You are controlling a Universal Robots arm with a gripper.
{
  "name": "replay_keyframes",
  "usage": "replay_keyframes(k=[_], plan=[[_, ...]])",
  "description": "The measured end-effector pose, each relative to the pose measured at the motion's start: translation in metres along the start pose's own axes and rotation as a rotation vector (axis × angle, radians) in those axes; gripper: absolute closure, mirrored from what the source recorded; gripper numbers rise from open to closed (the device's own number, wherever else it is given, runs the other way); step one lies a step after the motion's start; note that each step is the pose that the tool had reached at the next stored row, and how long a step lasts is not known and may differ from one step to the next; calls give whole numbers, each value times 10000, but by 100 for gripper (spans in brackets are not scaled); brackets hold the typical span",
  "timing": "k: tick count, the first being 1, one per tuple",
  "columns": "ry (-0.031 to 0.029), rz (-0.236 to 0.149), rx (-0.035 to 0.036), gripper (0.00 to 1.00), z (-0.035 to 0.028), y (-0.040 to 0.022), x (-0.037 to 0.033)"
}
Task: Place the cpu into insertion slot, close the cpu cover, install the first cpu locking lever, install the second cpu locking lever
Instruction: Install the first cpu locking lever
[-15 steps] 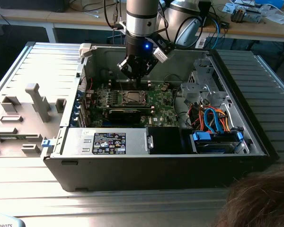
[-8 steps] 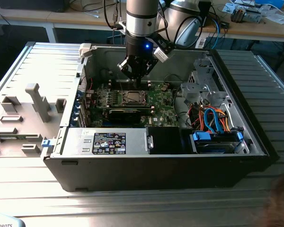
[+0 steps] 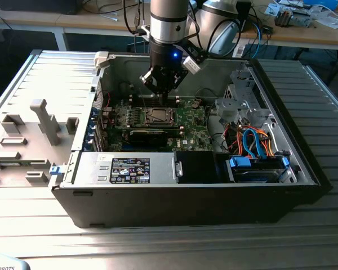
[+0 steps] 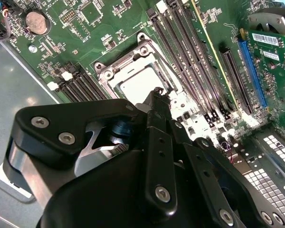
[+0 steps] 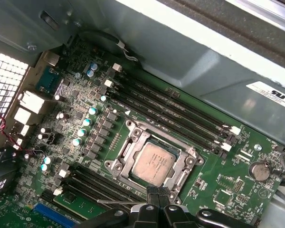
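Observation:
The cpu (image 5: 154, 164), a pale silver square, lies flat in the insertion slot (image 5: 117, 167) on the green motherboard (image 5: 228, 190). The cpu cover (image 5: 138, 137), a silvery frame, lies down around the chip's edges. A thin metal rod (image 5: 121, 201) runs along the socket's side close to my fingertips. My gripper (image 5: 157, 191) hangs just above the socket's edge, its two ribbed black fingers pressed together and shut. In the second wrist view the gripper (image 4: 156, 95) overlaps the rim beside the cpu (image 4: 135, 85). In the exterior view the gripper (image 3: 163, 90) hovers over the socket (image 3: 158, 116) inside the open case.
Long black memory slots (image 5: 180, 114) flank the socket. The grey case wall (image 5: 190, 61) rises behind them. A black card (image 3: 152, 134), a labelled silver box (image 3: 129, 169) and a blue-bracketed drive (image 3: 256, 166) with orange and blue cables (image 3: 253, 140) crowd the case. Grey blocks (image 3: 42, 121) stand at the exterior view's left.

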State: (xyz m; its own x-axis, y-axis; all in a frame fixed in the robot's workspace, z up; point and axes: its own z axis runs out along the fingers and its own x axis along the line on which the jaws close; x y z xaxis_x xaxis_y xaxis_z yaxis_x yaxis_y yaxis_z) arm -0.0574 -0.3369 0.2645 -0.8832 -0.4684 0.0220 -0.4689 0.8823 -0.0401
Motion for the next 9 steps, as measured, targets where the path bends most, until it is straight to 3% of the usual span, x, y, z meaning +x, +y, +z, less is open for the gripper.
replay_keyframes(k=[5,9], plan=[[30,750,-16,89,3,0,0],[73,1846,-46,89,6,0,0]])
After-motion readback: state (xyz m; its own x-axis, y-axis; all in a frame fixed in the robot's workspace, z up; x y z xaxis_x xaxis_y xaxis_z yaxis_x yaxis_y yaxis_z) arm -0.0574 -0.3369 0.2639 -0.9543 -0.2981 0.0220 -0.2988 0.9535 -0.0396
